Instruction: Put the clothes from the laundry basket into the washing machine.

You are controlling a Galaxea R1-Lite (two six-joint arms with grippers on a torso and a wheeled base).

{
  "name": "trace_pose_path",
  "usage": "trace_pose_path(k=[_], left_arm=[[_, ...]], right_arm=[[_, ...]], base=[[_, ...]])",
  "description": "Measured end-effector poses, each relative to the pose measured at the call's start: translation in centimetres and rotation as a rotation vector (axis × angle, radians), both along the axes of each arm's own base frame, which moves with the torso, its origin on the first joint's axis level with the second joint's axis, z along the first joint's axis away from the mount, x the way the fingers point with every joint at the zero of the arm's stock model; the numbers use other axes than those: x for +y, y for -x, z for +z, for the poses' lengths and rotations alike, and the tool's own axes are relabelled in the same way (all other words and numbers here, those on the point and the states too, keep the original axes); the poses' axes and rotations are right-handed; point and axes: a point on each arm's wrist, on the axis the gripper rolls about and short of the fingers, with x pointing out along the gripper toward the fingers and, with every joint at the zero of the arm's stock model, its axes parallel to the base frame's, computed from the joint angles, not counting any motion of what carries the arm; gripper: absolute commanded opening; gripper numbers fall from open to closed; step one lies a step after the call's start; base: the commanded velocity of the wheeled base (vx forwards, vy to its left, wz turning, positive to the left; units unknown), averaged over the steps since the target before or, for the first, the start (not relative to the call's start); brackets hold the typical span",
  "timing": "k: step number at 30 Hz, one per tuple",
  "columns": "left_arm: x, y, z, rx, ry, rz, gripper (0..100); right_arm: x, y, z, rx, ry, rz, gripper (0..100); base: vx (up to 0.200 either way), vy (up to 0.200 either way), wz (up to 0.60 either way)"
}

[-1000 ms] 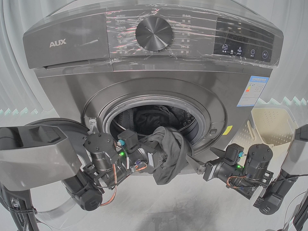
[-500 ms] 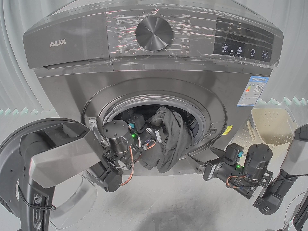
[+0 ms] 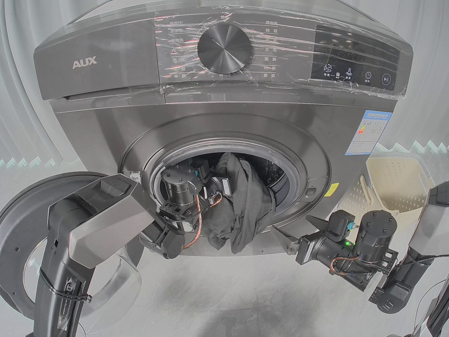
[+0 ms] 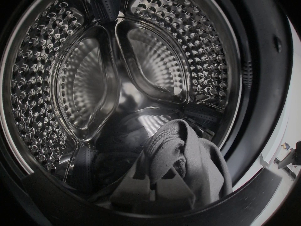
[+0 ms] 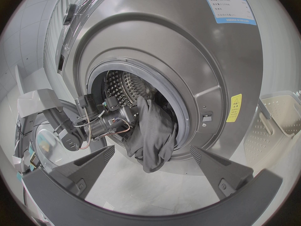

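Cloth covers only the fingertips of the left hand (image 3: 232,186), which sits in the mouth of the washing machine (image 3: 262,118). What shows in its wrist view looks clenched on the dark grey garment (image 3: 250,202). The garment's top lies inside the drum (image 4: 150,57) and its lower part hangs out over the door seal. The left arm bends up from beside the open door (image 3: 23,225). The right hand (image 3: 291,224) hangs low before the machine, released and spread wide, near the cream laundry basket (image 3: 397,183), which the right arm partly hides.
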Motion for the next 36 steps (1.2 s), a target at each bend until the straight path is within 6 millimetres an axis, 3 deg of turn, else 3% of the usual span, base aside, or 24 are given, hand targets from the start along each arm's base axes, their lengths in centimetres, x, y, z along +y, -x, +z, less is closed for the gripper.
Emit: trace_pose_path(k=[7,19,20,30,36], left_arm=[[0.1,-1.9,0.2,0.001,-0.001,0.035,0],[-1.1,-5.2,2.5,-0.096,0.07,0.135,0],[-1.2,-5.3,2.4,-0.098,0.071,0.141,100],[-1.4,-5.4,1.1,-0.078,0.068,0.143,100],[-1.2,-3.7,-0.3,0.014,0.004,0.125,100]], right_arm=[[0.0,0.0,-0.1,0.001,0.001,0.001,100],[0.1,0.0,-0.1,0.003,0.002,0.003,100],[0.1,0.0,-0.1,0.003,0.003,0.003,100],[0.1,0.0,-0.2,0.007,0.005,0.003,100],[0.1,0.0,-0.2,0.006,0.004,0.003,100]], base=[[0.0,0.0,0.0],[0.0,0.0,0.0],[0.0,0.0,0.0],[0.0,0.0,0.0],[0.0,0.0,0.0]])
